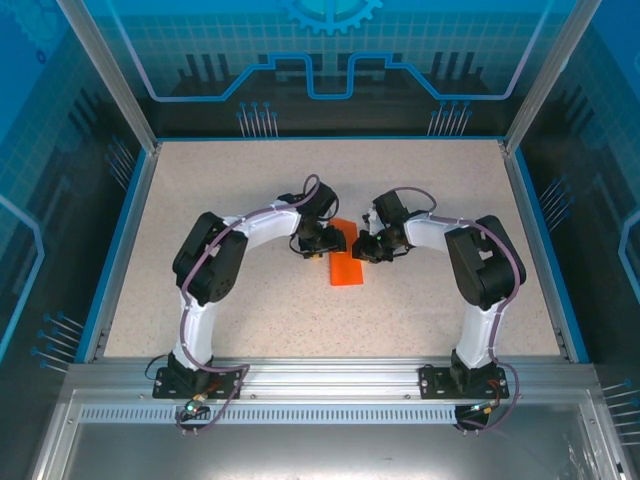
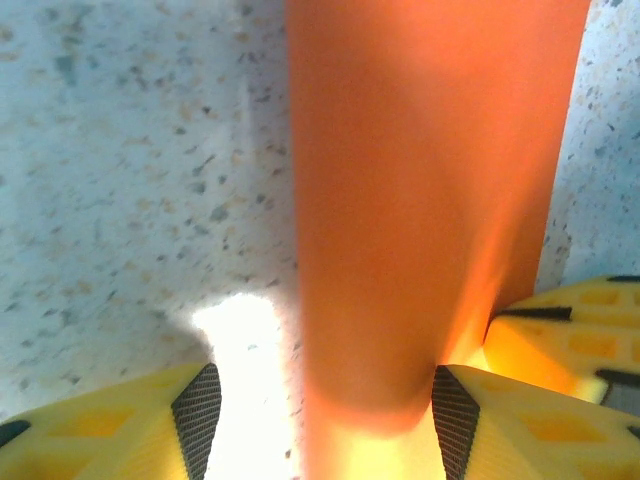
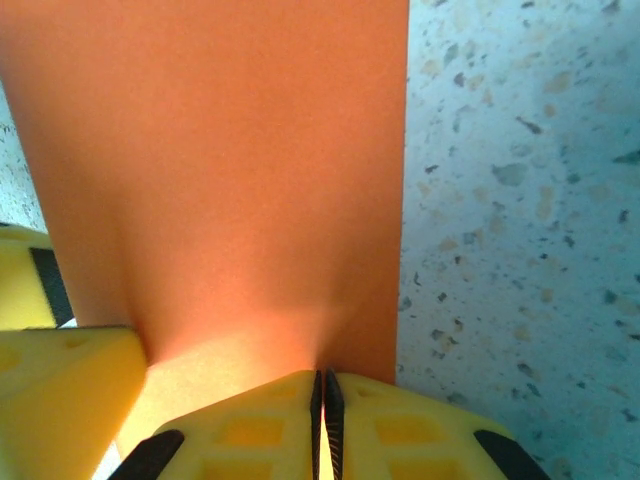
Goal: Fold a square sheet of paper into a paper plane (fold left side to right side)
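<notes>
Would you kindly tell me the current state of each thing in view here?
Paper: folded into a narrow strip, lying on the table.
Left gripper: open, fingers on either side of the strip's left edge.
Right gripper: shut, tips at the strip's right edge.

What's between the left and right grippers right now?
The square sheet of paper, an orange strip, lies between the left gripper and the right gripper in the top view.

Bright even light; left wrist view soft, w/ blown-out glare on table.
</notes>
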{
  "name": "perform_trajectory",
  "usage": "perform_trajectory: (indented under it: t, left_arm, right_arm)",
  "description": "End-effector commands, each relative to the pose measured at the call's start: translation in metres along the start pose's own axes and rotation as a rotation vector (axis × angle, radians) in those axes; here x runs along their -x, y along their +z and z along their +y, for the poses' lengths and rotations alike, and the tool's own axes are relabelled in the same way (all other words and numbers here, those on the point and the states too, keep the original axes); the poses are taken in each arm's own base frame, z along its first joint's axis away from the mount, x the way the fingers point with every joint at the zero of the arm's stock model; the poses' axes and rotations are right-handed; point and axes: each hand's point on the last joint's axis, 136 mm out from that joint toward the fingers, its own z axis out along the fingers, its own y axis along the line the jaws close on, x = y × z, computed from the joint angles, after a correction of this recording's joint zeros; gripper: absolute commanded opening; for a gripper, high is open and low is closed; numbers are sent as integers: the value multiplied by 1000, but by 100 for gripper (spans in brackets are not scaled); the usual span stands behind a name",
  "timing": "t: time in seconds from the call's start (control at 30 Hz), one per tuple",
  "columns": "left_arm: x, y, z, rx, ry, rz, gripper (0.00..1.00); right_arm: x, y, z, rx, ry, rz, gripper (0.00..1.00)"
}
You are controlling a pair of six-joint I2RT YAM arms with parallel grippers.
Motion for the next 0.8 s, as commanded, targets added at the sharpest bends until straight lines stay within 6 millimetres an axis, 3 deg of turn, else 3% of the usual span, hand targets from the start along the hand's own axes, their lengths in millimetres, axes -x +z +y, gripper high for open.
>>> perform_trajectory:
  t: [0.0,0.07,0.2,0.3,0.5,0.77]
  left_arm:
    - [7,-31,-15,-76,47,-80,61]
    - [4,-35,-22,-122,54,-81,54]
    - [-3,-32,-47,-283,74,-38,28]
    - [-5,-23,-56,-336,75,-5,18]
    - [-6,-6,-53,-330,71,28,15]
    - [-6,17,-16,-200,45,42,14]
  right_arm:
    - [-23,15,-28,-111,37,82,14]
    - [-24,15,-28,-112,37,85,14]
    - [-24,15,-28,-111,36,84,15]
    - [-25,15,-28,-112,34,85,15]
    - [-24,14,-28,-114,34,84,15]
    - [-26,15,-30,-121,36,94,15]
